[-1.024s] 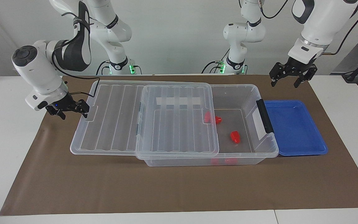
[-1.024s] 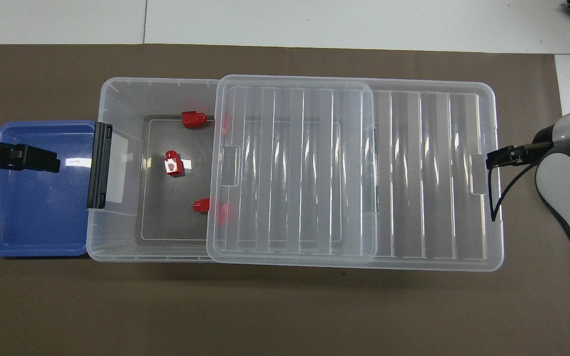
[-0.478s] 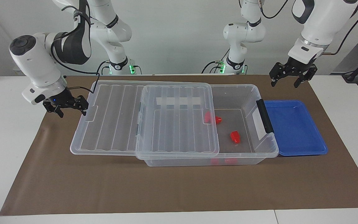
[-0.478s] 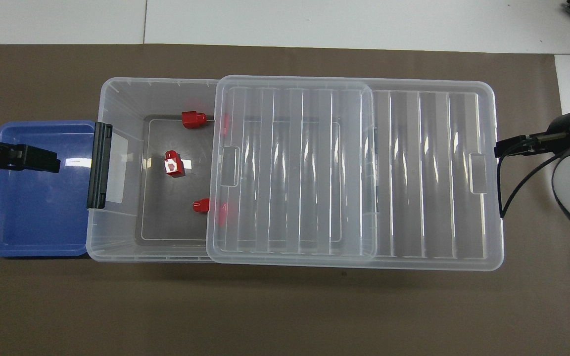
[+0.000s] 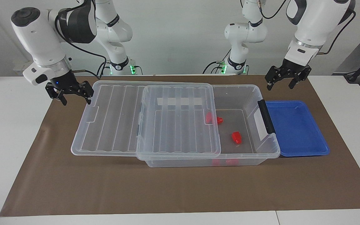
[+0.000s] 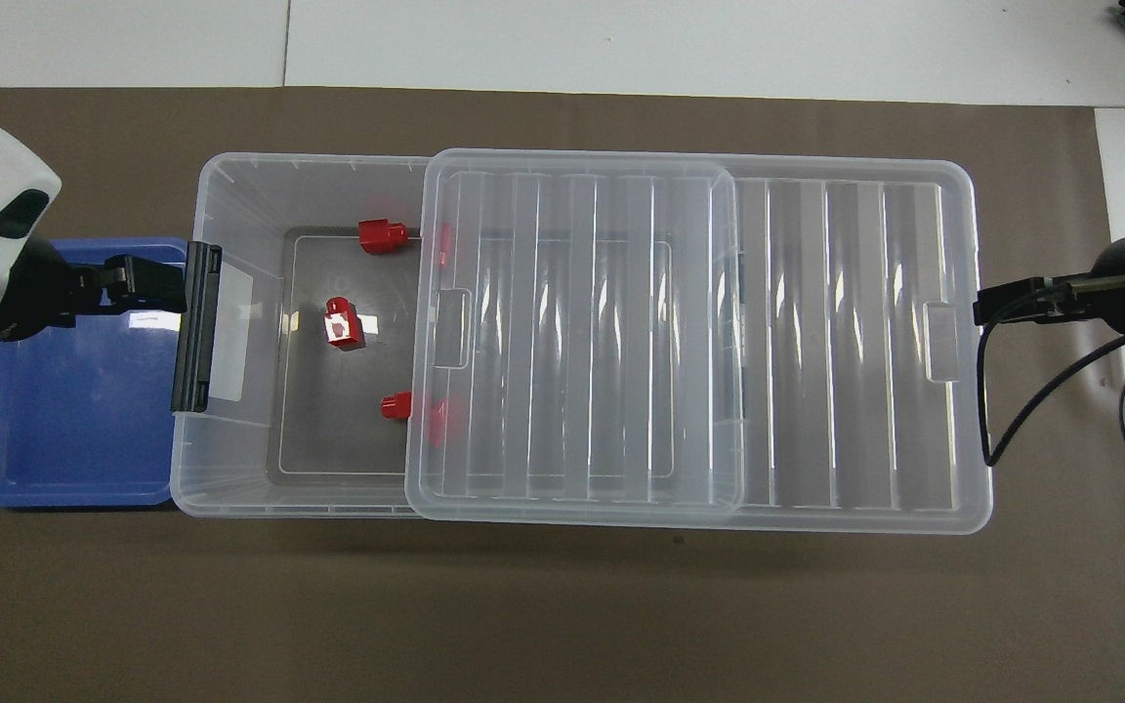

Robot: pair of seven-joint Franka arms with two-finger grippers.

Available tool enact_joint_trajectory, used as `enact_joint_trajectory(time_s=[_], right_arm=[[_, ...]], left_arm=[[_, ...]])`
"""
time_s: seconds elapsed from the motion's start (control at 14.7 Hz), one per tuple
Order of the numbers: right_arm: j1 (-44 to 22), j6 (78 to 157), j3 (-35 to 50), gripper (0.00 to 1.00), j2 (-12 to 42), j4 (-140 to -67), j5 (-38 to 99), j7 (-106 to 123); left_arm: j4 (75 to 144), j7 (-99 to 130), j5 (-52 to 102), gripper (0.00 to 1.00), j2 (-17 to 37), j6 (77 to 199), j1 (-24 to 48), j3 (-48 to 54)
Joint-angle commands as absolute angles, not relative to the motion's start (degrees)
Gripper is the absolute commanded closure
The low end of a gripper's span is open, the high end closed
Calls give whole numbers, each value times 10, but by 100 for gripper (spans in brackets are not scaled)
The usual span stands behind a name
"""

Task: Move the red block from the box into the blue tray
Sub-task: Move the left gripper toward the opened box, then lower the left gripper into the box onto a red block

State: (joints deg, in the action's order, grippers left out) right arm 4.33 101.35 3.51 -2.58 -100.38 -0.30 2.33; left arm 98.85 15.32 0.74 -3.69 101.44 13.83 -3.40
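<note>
The box [image 5: 245,100] is a clear bin whose ribbed lid [image 5: 114,118] lies slid toward the right arm's end, leaving the end by the blue tray [image 5: 295,128] uncovered. Three red blocks lie on the bare floor: one in the middle [image 6: 343,322], one farther from the robots [image 6: 382,235], and one nearer [image 6: 395,405], half under the lid's edge. My left gripper [image 5: 279,87] hangs open and empty over the tray's rim beside the box's black handle [image 6: 196,342]. Open too, my right gripper [image 5: 77,101] is raised by the lid's end, apart from it.
Box and tray [image 6: 74,420] stand end to end on a brown mat [image 5: 167,187] over the white table. The lid overhangs the box toward the right arm's end. Bare mat lies between the box and the table edge farthest from the robots.
My right gripper has risen by the lid's end. The left gripper has shifted from over the tray toward the box's handle. Blocks, lid and tray are unmoved.
</note>
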Motion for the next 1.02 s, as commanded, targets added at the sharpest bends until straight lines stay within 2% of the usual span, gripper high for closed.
enact_joint_trajectory(time_s=[0.0, 0.14, 0.41, 0.68, 0.96], right_arm=[[48, 964, 47, 0, -33, -967, -7, 10], [47, 937, 50, 0, -25, -935, -9, -3], [9, 882, 53, 0, 1, -874, -13, -74], [12, 882, 52, 0, 3, -872, -12, -76], [19, 871, 45, 0, -5, -887, -11, -74]], left_arm=[[1039, 207, 8, 0, -54, 1063, 165, -40], [1057, 209, -17, 0, -45, 1087, 175, -40], [1070, 305, -39, 0, 8, 1154, 199, -40], [1076, 339, -38, 0, 45, 1194, 206, -40], [1149, 340, -38, 0, 57, 1316, 198, -40]])
